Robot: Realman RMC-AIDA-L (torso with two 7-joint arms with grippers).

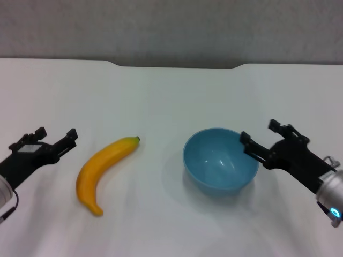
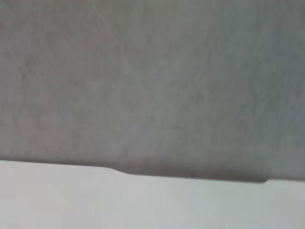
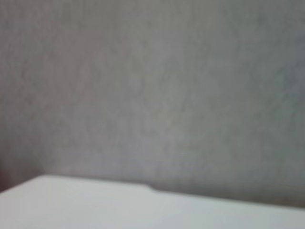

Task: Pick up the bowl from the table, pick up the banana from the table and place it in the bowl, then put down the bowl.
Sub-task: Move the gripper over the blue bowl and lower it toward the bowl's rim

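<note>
On the white surface, the bowl sits upright and is the landmark for everything else. The banana lies flat well to the bowl's left, apart from it, its dark stem tip pointing toward the bowl and its curve bowing away from the bowl.

The right hand is just beside the bowl's right rim, its two fingers spread open, the nearer one at or just over the rim; whether it touches cannot be told. It grips nothing. The left hand hovers on the far side of the banana from the bowl, near the fruit but clear of it, fingers also parted and empty. The wrist views show only the wall and the far edge of the surface.

The bowl looks smooth, rigid and probably light, so its glossy wall may slip; a pinch across the right rim, one finger inside and one outside, seems the sound hold, kept level once lifted. The banana looks glossy and rounded, firm but bruisable if real, so a moderate squeeze across its thick middle should stop it rolling or pivoting. Being longer than the bowl is wide, it will likely rest slanted with one end over the rim.
</note>
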